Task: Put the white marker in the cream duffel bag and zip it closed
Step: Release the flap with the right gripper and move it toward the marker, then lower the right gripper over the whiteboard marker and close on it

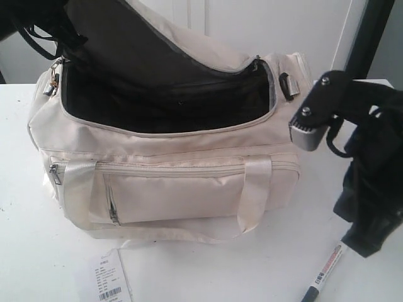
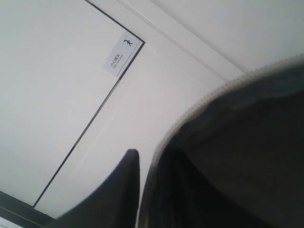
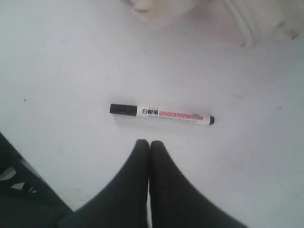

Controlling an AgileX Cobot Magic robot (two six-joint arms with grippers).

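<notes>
The cream duffel bag (image 1: 170, 182) stands on the white table with its top wide open and the dark lining showing. Its top flap (image 1: 157, 44) is held up toward the back left. In the left wrist view one dark finger (image 2: 126, 190) presses against the flap's zip edge (image 2: 190, 118). The fabric hides the other finger, and my left gripper (image 2: 147, 164) is shut on the flap. The white marker (image 1: 324, 274) (image 3: 161, 114) lies flat on the table right of the bag. My right gripper (image 3: 149, 142) (image 1: 356, 242) hangs well above it, shut, holding nothing.
A paper tag with a barcode (image 1: 110, 280) lies in front of the bag. The right arm's grey bracket (image 1: 308, 129) sits close to the bag's right end. A black post (image 1: 371, 31) rises at the back right. The table's bare surface (image 1: 220, 270) stretches along the front.
</notes>
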